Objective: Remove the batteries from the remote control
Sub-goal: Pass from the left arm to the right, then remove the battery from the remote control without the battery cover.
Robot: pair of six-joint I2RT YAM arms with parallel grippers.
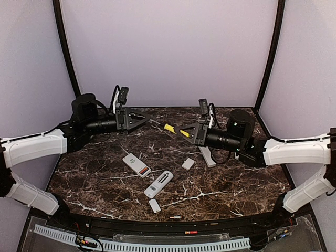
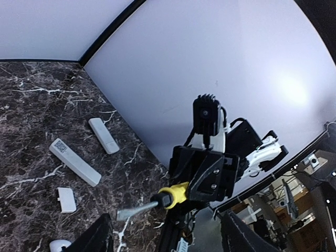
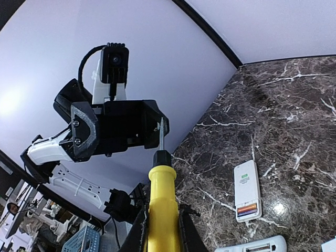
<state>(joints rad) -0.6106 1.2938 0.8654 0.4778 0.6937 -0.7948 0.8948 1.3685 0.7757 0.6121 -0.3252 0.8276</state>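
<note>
Right claw (image 1: 185,132) is clenched on the yellow screwdriver (image 1: 169,127), held in the air beyond the open remote (image 1: 136,165). Left claw (image 1: 143,121) hangs released with nothing in it, also on the far side of that remote. From above, the open remote shows an orange battery (image 1: 142,170) sitting in its slot, so that one is not out yet. A second remote (image 1: 158,184) lies just beside it toward the arm bases, and a third remote (image 1: 207,156) sits well to its right under the right arm. One white cover (image 1: 188,163) lies right of the open remote, another cover (image 1: 154,205) nearer the bases. Nearer again are what look like a tiny loose battery (image 1: 176,217) on the marble and an orange one (image 1: 191,232) on the black rail. My read: partly unloaded, at least one battery left.

Left wrist view: its own fingers (image 2: 92,239) stand wide apart at the bottom edge. Across the table the screwdriver handle is pinched in the other claw, blade pointing this way. One remote here has a square code label, too small to read.

Right wrist view: yellow handle sits dead centre between the fingers, blade tip right by the left claw. The open remote shows its orange battery in place, and a dark band beside it may be another. A small greenish label above the slot is illegible. No brand is readable anywhere.
</note>
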